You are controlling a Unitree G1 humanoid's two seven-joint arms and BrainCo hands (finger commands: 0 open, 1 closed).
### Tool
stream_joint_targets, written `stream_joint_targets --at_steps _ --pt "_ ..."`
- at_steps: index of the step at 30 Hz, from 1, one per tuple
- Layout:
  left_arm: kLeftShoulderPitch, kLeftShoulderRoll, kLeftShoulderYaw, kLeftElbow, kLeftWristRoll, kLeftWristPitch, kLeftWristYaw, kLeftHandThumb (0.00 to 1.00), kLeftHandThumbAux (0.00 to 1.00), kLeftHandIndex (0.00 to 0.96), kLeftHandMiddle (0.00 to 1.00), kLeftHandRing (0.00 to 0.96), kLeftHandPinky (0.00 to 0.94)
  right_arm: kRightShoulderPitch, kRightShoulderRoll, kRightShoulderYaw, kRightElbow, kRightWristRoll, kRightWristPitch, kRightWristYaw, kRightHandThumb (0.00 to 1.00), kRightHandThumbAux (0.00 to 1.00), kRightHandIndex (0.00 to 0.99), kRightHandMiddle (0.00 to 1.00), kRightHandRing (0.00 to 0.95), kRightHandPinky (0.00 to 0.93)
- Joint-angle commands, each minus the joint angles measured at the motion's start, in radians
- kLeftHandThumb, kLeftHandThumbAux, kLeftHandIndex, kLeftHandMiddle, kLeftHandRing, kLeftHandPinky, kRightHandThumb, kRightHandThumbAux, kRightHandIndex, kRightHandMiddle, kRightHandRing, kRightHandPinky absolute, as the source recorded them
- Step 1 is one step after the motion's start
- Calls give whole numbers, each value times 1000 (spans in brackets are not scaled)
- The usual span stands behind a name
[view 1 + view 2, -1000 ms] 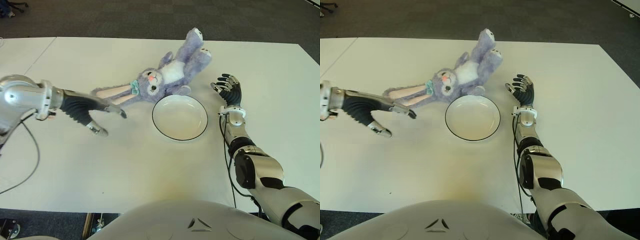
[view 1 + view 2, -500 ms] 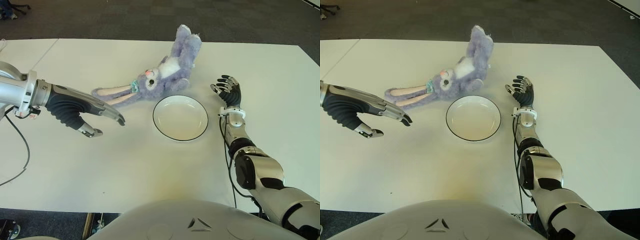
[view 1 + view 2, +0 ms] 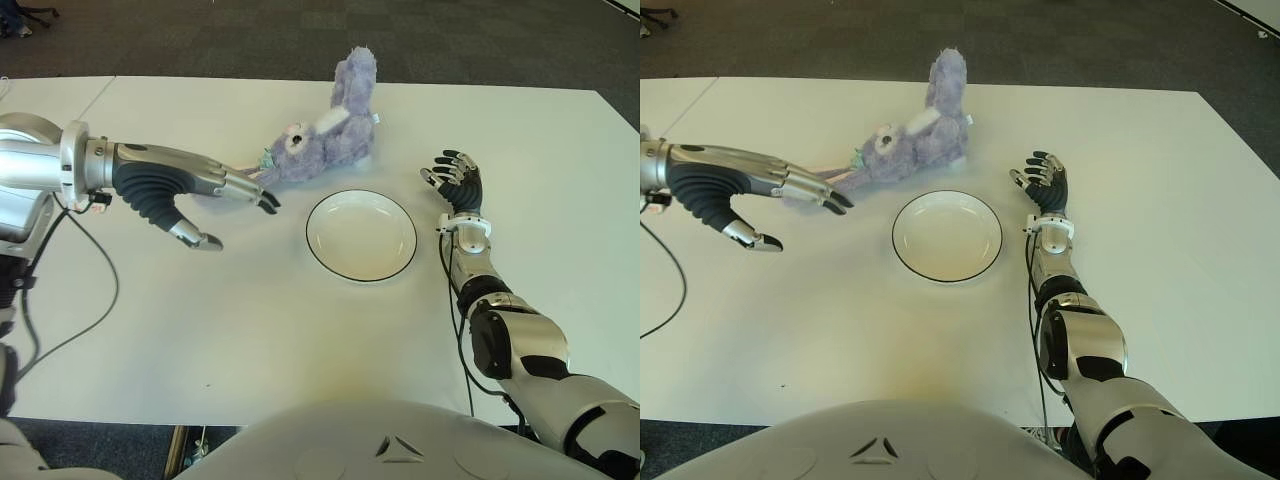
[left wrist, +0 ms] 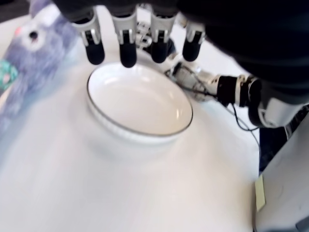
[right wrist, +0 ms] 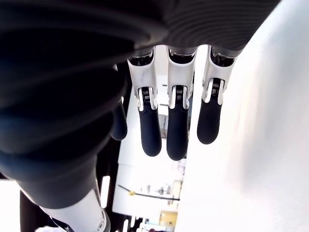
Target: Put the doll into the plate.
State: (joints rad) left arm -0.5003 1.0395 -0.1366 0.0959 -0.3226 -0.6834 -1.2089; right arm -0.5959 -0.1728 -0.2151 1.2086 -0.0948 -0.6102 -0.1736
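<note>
From the eye views: a white table point(image 3: 300, 330) against dark grey carpet point(image 3: 250, 35) at the far side, with a seam near the table's far left corner. Purple plush doll point(image 3: 325, 140) lying on the tabletop just beyond the empty white plate point(image 3: 361, 235), outside it, legs pointing away, long ears hidden behind the left hand point(image 3: 175, 185). Left hand reaching in from the left, fingers extended and spread, tips close to the doll's head, nothing held. Right hand point(image 3: 455, 182) to the right of the plate, fingers loosely spread, empty. From the left wrist view: dark fingertips point(image 4: 126, 53) above the plate's rim, doll's face at the edge, blurred tabletop below. From the right wrist view: straight fingers point(image 5: 176, 130) hanging beside the white surface, grasping nothing.
</note>
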Motion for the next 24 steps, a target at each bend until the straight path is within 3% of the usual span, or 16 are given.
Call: stream_joint_targets --at_steps 1,4,8,12,17,24 --pt "-12 -206 71 143 23 -113 155 256 409 0 32 161 44 205 79 11 148 -9 134 2 222 838 251 330 342 326" --pt "11 -291 136 126 115 -104 337 253 383 0 10 79 68 206 79 11 148 -9 133 5 216 841 248 327 335 318" --pt "23 -400 207 94 397 -116 601 241 354 0 0 15 50 206 78 12 149 -10 135 5 212 844 245 326 334 319" --pt "7 -449 225 85 636 -113 796 235 300 0 0 0 0 206 78 14 149 -12 137 2 219 846 246 326 335 325" --pt "-45 -435 176 120 772 -48 892 231 252 0 0 0 0 207 80 15 149 -14 137 -4 218 849 255 331 340 330" --pt "-106 -373 123 180 797 37 850 288 231 0 0 0 0 208 83 14 149 -13 134 -8 208 843 257 332 345 334"
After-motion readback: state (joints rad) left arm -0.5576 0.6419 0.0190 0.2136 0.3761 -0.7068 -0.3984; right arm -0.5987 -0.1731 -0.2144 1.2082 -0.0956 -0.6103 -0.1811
